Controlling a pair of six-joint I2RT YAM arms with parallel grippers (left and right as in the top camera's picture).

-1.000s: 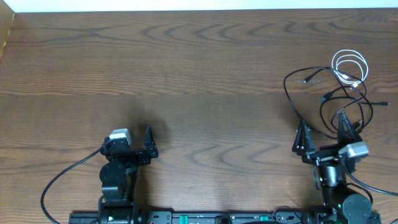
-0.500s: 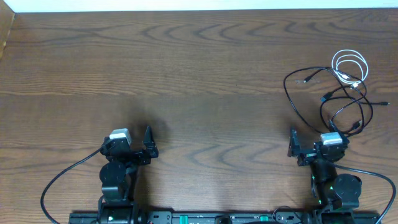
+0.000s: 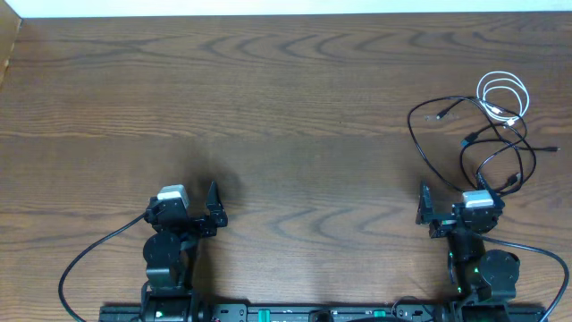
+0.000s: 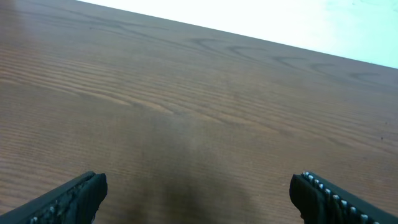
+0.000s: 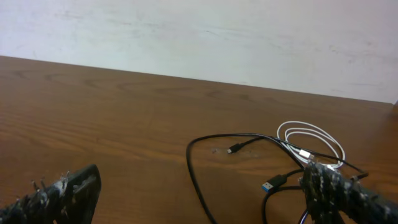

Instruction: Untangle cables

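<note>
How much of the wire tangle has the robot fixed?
Nothing looks done yet. The white cable and black cables lie crossed in one tangle on the right side of the table. In hand: nothing; the left pincer and right pincer are both open and empty. Left to do: pulling all the cables apart.

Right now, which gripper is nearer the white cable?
Right. The right gripper sits just short of the black cables, with the white cable beyond them; the left gripper is far off to its left.
</note>
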